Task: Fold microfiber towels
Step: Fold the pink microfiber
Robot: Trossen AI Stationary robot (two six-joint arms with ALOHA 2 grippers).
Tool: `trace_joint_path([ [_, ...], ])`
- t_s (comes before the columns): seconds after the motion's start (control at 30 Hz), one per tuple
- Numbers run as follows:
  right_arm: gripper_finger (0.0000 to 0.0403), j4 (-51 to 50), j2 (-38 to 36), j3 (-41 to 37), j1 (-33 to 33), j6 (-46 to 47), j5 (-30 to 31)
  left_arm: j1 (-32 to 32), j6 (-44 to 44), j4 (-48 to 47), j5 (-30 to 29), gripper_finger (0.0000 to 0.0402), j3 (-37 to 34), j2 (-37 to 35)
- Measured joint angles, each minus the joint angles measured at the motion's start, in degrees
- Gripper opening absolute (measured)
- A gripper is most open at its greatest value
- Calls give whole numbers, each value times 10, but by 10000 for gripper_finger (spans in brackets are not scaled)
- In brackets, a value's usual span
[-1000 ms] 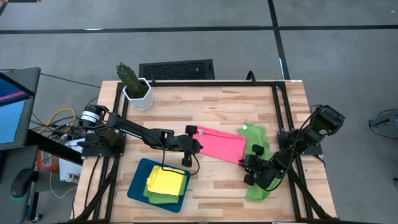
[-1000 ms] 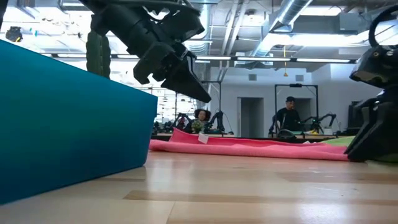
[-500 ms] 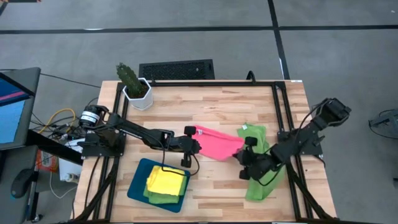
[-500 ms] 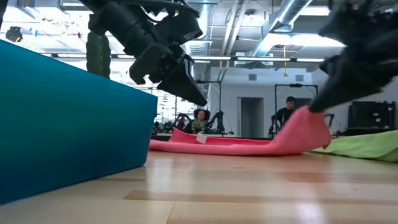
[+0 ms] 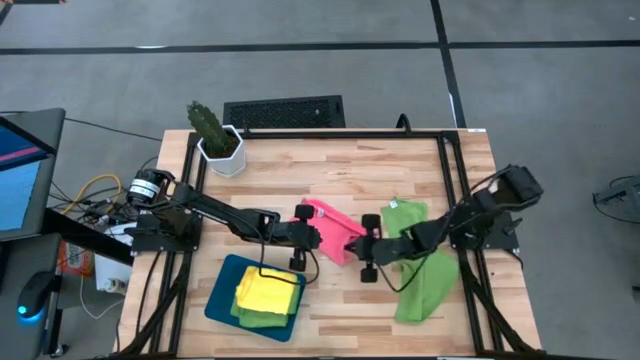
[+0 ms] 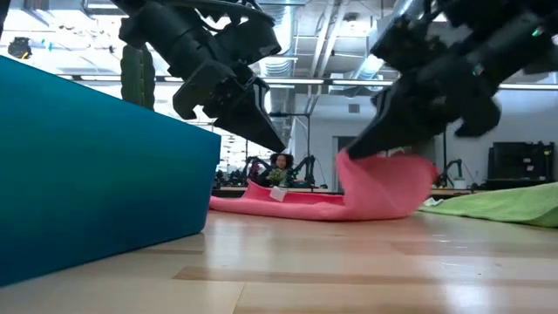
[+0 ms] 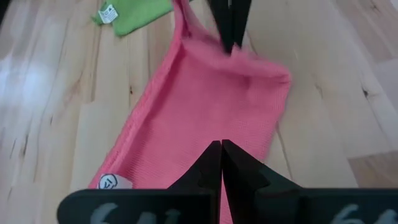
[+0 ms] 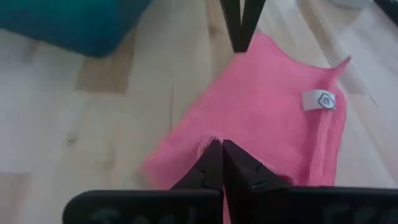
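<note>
The pink towel (image 5: 328,228) lies mid-table, its right end raised and curled back over the rest. My right gripper (image 5: 352,243) is shut on that raised end. My left gripper (image 5: 308,235) is shut and, in the low view, its tip (image 6: 279,144) hangs above the towel's flat left end, near the white tag (image 7: 111,182), touching nothing. A lime green towel (image 5: 420,265) lies crumpled at the right. A yellow towel (image 5: 268,290) rests on a green one in the teal tray (image 5: 222,300). My right gripper pinches the edge of the pink towel's right end (image 8: 208,144) between its two fingers. The fingers slant down from the table's right. The held end is lifted clear (image 6: 357,161) and arches slack down to a fold (image 6: 418,187), while the left part lies flat on the table.
A cactus in a white pot (image 5: 215,140) stands at the far left corner. The teal tray sits near the front left edge and fills the left of the low view (image 6: 96,166). People sit and stand in the room behind (image 6: 405,157).
My right gripper has risen and gone toward the table's left, rolling its wrist, with the pink towel's right end. That end has lifted off the table and folded over toward the left end, which has stayed flat. The green towel is uncovered.
</note>
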Motion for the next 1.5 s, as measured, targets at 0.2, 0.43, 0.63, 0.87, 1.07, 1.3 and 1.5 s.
trace_joint_path([
  [0.2,23,1,69,62,-16,-65,-2,0,-6,-8,0,4,0,0],
  [0.43,26,2,124,108,-29,-106,-13,0,-8,-7,0,4,0,0],
  [0.63,27,1,146,131,-46,-138,-17,0,-9,-11,-5,4,0,0],
  [0.87,27,15,140,136,-60,-170,-28,0,-9,-24,-6,4,0,0],
  [1.07,28,40,154,136,-72,-171,-90,0,-10,-24,-6,4,0,0],
  [1.3,29,67,154,136,-85,-195,-92,0,-10,-24,-9,4,0,0],
  [1.5,29,84,154,136,-92,-224,-119,0,-10,-24,-16,4,0,-1],
])
